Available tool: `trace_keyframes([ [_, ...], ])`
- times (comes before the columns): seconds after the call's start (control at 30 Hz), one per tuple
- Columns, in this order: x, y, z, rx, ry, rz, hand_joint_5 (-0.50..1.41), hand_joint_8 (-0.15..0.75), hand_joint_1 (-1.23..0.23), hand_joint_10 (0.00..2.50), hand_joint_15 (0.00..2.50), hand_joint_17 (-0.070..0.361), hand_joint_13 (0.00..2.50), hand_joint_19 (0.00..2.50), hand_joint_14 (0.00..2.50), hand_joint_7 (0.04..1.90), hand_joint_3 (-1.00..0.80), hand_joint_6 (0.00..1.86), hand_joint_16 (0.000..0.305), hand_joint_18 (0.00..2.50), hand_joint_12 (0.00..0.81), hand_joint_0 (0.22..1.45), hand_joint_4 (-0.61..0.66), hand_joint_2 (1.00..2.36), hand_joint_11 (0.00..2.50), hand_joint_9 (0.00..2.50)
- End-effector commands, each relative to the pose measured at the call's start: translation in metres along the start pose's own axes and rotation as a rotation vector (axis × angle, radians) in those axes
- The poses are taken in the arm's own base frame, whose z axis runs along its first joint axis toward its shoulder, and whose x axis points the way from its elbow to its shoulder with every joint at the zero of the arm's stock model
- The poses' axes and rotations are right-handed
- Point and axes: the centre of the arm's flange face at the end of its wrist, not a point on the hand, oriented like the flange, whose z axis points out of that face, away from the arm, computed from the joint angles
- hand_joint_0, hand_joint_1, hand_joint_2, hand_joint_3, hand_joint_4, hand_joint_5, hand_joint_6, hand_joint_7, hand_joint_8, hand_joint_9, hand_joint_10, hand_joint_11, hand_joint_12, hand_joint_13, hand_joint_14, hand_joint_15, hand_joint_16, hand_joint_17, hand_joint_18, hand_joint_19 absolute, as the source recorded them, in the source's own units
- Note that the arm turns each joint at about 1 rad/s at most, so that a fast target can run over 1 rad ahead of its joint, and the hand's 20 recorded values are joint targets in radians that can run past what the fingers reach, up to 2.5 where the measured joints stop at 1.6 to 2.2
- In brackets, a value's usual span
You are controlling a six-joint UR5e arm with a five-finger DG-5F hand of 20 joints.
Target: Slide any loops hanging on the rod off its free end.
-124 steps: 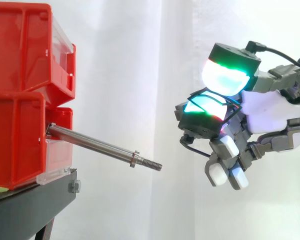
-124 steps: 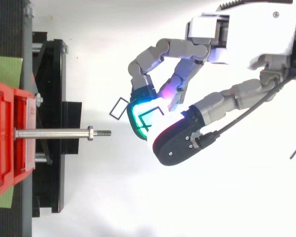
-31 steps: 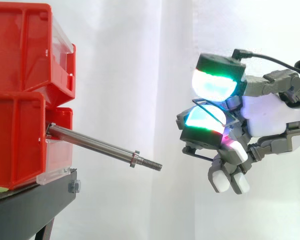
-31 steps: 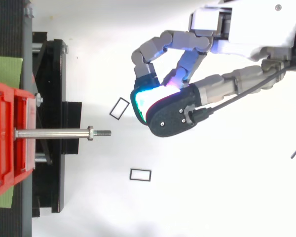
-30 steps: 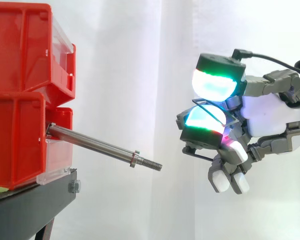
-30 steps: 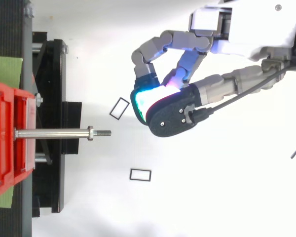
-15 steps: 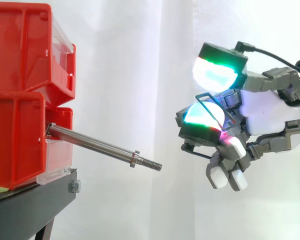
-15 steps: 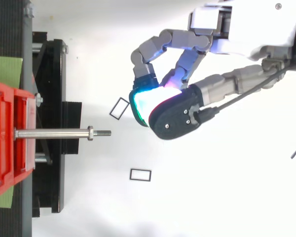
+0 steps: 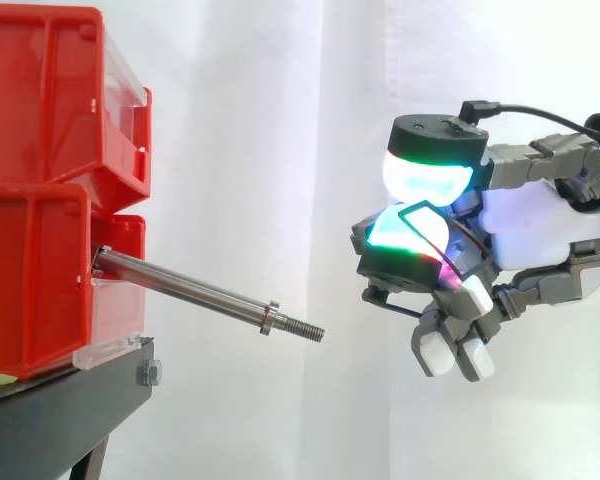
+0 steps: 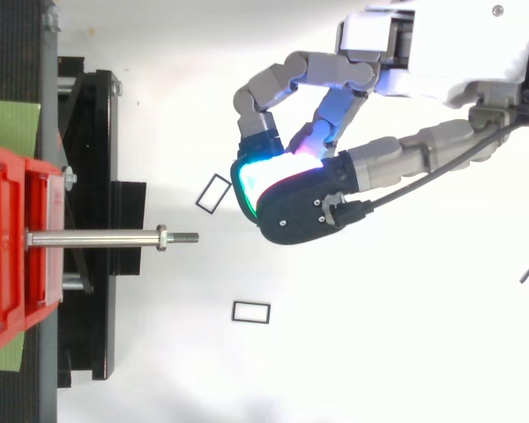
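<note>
The steel rod (image 9: 195,292) sticks out of the lower red bin (image 9: 35,280) toward the right and slopes slightly down. It is bare, with a nut and a threaded free end (image 10: 187,236). My hand (image 9: 540,225) hangs to the right of that end and a little above it, clear of the rod. Its fingers are curled, and two glowing pads (image 9: 425,170) pinch a thin black rectangular loop (image 9: 412,207). Two more black loops lie on the white floor below, one (image 10: 208,188) near the hand (image 10: 423,53) and one (image 10: 251,303) further toward the front.
Two red bins are stacked on a black stand (image 9: 60,400) at the left, before a white curtain. There is open space between the rod's tip and the hand.
Four seconds ago one loop lay on the floor; now there are two. In the last half second the upper glowing pad came down onto the lower pad. The rod has not moved.
</note>
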Motion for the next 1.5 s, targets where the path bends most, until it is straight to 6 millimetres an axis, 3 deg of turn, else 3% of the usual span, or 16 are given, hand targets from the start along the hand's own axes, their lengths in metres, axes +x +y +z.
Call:
trace_keyframes([
  [0.0, 0.0, 0.0, 0.0, 0.0, -0.001, 0.0, -0.18, 0.364, -0.64, 0.02, 0.33, 0.15, 0.92, 0.66, 0.01, 1.44, -0.01, 0.84, 0.067, 0.86, 0.399, 0.56, 0.23, 1.03, 0.64, 1.09],
  [0.33, 0.001, -0.001, 0.001, 0.002, -0.001, 0.0, -0.17, 0.373, -0.62, 0.02, 0.33, 0.15, 0.93, 0.67, 0.01, 1.45, 0.03, 0.85, 0.067, 0.87, 0.403, 0.55, 0.22, 1.03, 0.65, 1.12],
  [0.57, 0.005, 0.0, -0.001, 0.015, 0.005, 0.053, -0.14, 0.423, -0.62, 0.02, 0.31, 0.173, 0.99, 0.65, 0.01, 1.47, 0.11, 0.85, 0.077, 0.98, 0.45, 0.55, 0.22, 1.02, 0.64, 1.22],
  [0.93, 0.015, -0.003, -0.005, 0.069, 0.01, 0.37, -0.14, 0.435, -0.62, 0.02, 0.31, 0.177, 1.01, 0.64, 0.01, 1.47, 0.1, 0.85, 0.079, 1.0, 0.458, 0.55, 0.21, 1.02, 0.63, 1.22],
  [1.13, 0.018, -0.003, -0.006, 0.083, 0.014, 0.402, -0.16, 0.387, -0.59, 0.02, 0.34, 0.155, 0.96, 0.68, 0.01, 1.47, 0.0, 0.83, 0.069, 0.91, 0.421, 0.53, 0.25, 1.03, 0.66, 1.17],
  [1.47, 0.021, -0.003, -0.006, 0.086, 0.012, 0.4, -0.15, 0.386, -0.54, 0.02, 0.33, 0.158, 0.96, 0.68, 0.01, 1.36, -0.34, 0.79, 0.07, 0.91, 0.425, 0.53, 0.26, 1.01, 0.65, 1.17],
])
